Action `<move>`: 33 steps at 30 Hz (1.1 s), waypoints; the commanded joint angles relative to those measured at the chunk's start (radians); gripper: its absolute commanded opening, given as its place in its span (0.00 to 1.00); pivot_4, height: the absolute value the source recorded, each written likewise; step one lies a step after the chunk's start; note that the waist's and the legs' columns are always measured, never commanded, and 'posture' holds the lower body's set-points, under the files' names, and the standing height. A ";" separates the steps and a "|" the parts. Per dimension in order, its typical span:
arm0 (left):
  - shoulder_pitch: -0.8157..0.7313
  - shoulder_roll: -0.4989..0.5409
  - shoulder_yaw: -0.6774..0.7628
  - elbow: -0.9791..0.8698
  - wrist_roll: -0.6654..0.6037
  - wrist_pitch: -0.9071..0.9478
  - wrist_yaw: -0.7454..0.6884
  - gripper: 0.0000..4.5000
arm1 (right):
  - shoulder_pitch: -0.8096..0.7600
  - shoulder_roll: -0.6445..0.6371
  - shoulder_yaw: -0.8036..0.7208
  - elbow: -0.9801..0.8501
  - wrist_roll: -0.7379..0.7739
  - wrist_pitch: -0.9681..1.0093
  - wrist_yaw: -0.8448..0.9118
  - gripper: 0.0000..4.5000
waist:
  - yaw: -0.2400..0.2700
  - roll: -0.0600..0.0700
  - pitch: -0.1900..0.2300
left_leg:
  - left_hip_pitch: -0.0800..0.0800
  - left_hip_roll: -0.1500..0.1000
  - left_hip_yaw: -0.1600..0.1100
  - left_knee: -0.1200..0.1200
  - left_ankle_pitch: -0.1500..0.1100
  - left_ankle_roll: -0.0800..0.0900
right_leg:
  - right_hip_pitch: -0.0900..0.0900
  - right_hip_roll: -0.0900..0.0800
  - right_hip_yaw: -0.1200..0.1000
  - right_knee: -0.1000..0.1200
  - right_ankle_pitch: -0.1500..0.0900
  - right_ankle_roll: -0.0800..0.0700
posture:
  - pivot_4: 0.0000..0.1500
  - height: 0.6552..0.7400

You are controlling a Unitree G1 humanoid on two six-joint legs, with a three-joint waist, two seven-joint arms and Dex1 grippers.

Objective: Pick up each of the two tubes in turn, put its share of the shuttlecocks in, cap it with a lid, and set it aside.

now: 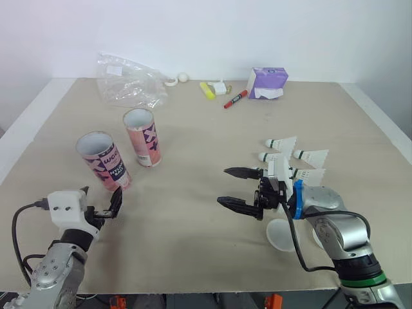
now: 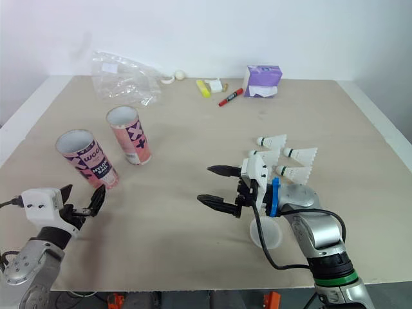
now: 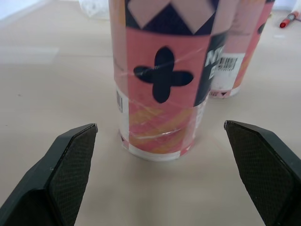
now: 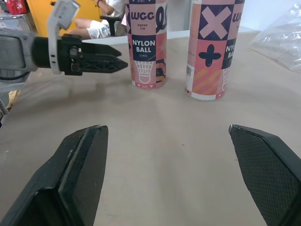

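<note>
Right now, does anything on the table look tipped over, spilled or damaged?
Nothing stands out. The near tube and the far tube stand upright and open; the shuttlecocks lie grouped, a white lid flat beside them.

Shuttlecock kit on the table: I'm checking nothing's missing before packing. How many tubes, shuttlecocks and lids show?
Tubes: 2
Shuttlecocks: 5 in view, one mostly hidden
Lids: 1 in clear view; the right arm may hide more
Total: at least 8
</note>
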 commanded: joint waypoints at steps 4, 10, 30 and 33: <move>-0.076 0.076 -0.021 0.103 0.023 -0.055 -0.085 1.00 | 0.013 -0.009 -0.015 -0.065 -0.001 0.006 -0.016 0.98 | 0.000 0.000 0.000 | 0.000 0.000 0.000 0.000 0.000 0.000 | 0.000 0.000 0.000 0.000 0.000 0.000 | 1.00 1.00; -0.155 0.131 -0.042 0.245 0.037 -0.100 -0.164 1.00 | 0.021 -0.014 -0.030 -0.087 0.000 0.023 -0.037 0.98 | 0.000 0.000 0.000 | 0.000 0.000 0.000 -0.001 0.000 0.000 | 0.000 0.000 0.000 0.000 0.000 0.000 | 1.00 1.00; -0.361 0.188 -0.085 0.531 0.046 -0.206 -0.341 1.00 | 0.015 -0.021 -0.041 -0.112 0.005 0.051 -0.068 0.98 | 0.002 0.000 0.000 | 0.000 0.000 0.000 -0.002 0.000 0.000 | 0.000 0.000 0.000 0.000 0.000 0.001 | 1.00 1.00; -0.382 0.191 -0.092 0.555 0.053 -0.241 -0.364 1.00 | 0.014 -0.022 -0.041 -0.118 0.007 0.056 -0.072 0.98 | 0.002 0.000 0.000 | 0.000 0.000 0.000 -0.003 0.000 0.000 | 0.000 0.000 0.000 0.000 0.000 0.001 | 1.00 1.00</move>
